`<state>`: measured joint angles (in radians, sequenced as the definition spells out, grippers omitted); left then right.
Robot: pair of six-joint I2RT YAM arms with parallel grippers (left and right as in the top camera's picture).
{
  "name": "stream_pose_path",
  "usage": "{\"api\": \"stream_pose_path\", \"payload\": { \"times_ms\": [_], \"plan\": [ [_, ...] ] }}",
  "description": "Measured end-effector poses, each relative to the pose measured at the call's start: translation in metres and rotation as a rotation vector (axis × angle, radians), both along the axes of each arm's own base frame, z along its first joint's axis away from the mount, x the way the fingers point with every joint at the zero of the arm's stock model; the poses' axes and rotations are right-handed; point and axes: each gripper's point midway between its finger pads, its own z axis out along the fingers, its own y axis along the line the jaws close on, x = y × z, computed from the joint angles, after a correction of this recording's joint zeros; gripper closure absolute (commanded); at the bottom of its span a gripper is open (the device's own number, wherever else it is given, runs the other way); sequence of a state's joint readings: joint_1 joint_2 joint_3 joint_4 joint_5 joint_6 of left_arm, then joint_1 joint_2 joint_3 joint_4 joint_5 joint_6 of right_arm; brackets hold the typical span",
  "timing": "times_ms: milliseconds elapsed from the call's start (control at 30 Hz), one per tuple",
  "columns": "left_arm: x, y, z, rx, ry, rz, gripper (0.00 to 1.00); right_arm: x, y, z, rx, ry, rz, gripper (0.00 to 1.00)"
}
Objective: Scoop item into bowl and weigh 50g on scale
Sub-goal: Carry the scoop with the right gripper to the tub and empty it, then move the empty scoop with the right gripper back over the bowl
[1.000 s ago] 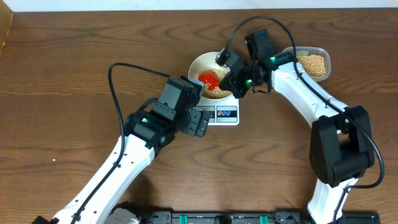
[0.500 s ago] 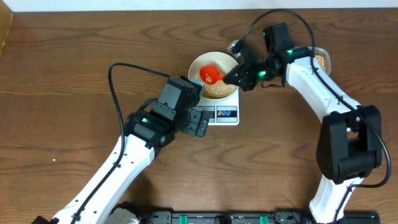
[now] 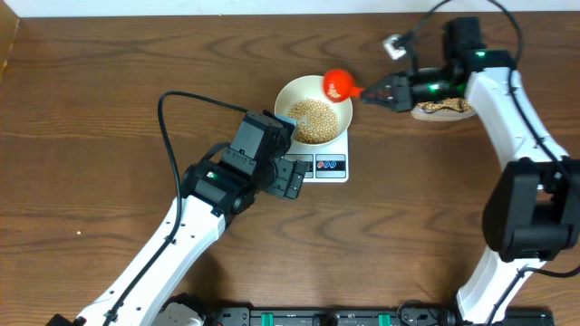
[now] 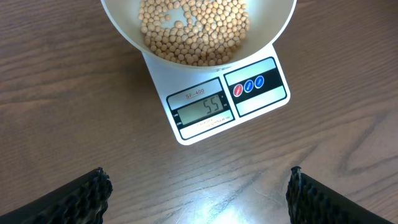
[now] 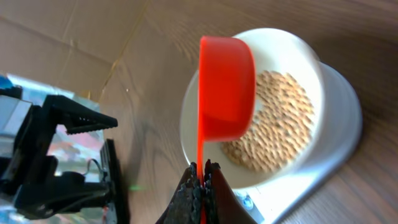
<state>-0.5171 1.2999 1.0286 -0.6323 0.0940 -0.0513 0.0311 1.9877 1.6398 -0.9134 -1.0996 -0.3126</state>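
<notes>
Listing from my remote station, beans first:

- Beans (image 3: 314, 119): small, round, tan-yellow, heaped in the bowl (image 3: 288, 95). A second lot lies in the clear container (image 3: 444, 110) at the far right, mostly hidden behind the right arm.
- Bowl: white, round, standing on the scale (image 3: 326, 167) and overhanging its back half.
- Scale: white, rectangular. On the left wrist view I read 55 on its grey display (image 4: 202, 111), with round red and blue buttons (image 4: 249, 86) beside it.
- Scoop (image 3: 337, 84): red, over the bowl's upper-right rim, held level. I cannot tell what it carries.
- Right gripper (image 3: 381, 92): fingers clamped on the scoop's thin handle, between bowl and container.
- Left gripper (image 3: 290, 178): just beside the scale's front-left corner, fingers (image 4: 81, 196) spread wide, holding nothing.
- Table (image 3: 91, 109): dark brown wood.
</notes>
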Motion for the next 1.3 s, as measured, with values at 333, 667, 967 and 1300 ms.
{"api": "stream_pose_path", "payload": {
  "times_ms": [333,667,967,1300],
  "plan": [
    [0.000,0.000,0.000,0.000,0.000,0.000,0.08,-0.004,-0.108,0.014,-0.171,0.009,-0.241,0.99],
    [0.000,0.000,0.000,0.000,0.000,0.000,0.08,0.001,-0.183,0.005,-0.605,-0.025,-0.465,0.99],
    [0.000,0.000,0.000,0.000,0.000,0.000,0.08,0.011,-0.194,-0.008,-1.007,-0.068,-0.545,0.99],
    [0.000,0.000,0.000,0.000,0.000,0.000,0.08,0.020,-0.186,0.004,-1.265,-0.184,-0.574,0.99]
  ]
}}
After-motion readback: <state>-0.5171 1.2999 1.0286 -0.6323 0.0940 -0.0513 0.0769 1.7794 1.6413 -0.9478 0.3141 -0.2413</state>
